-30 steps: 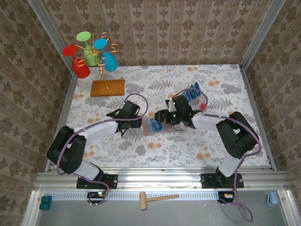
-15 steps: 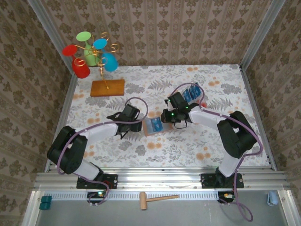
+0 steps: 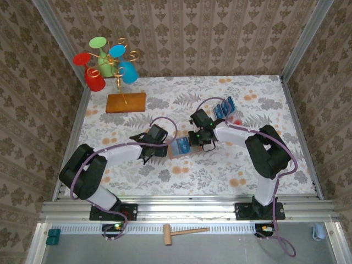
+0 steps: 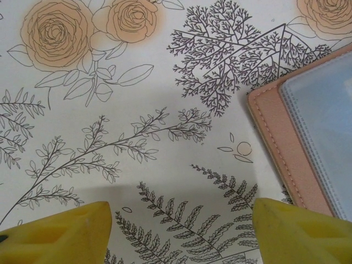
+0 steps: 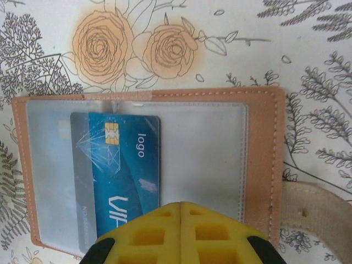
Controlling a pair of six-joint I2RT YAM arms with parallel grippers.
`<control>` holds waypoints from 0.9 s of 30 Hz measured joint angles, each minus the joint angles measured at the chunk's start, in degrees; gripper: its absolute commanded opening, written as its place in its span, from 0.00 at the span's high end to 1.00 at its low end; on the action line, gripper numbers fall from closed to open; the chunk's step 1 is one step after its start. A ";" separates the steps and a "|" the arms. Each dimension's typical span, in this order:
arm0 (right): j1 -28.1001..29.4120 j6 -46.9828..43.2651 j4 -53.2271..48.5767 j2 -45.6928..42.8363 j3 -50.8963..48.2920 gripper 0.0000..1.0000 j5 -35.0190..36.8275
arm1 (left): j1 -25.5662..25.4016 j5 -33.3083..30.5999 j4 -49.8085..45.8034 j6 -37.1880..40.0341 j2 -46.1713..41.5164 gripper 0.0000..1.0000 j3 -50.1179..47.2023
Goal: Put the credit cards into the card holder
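At table centre in the top view, the holder [image 3: 177, 149] lies open and flat between your two grippers: at 3 o'clock from the left gripper [image 3: 161, 147] and at 8 o'clock from the right gripper [image 3: 192, 142], which is the nearer. Left fingers stand apart over bare table, with the holder's corner entering the left wrist view at 3 o'clock. Right fingers are pressed together with nothing seen between them, tips over the holder's clear window. One card [image 5: 115, 176] sits under that window, at 10 o'clock from the right tips in the right wrist view. Its long axis runs 12 to 6, chip end pointing to 12; the fingers partly hide its 6 o'clock end, so you cannot tell how deep it is seated. The holder's long axis runs 9 to 3 there. Spare cards [image 3: 223, 109] stand in a tray [image 3: 235, 117] at 1 o'clock from the right gripper, well apart; that arm is likely the one to fetch them
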 measured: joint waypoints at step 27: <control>1.03 -2.36 -3.23 2.99 2.67 1.00 3.19 | 0.00 -0.94 -0.15 -0.20 2.62 0.31 0.00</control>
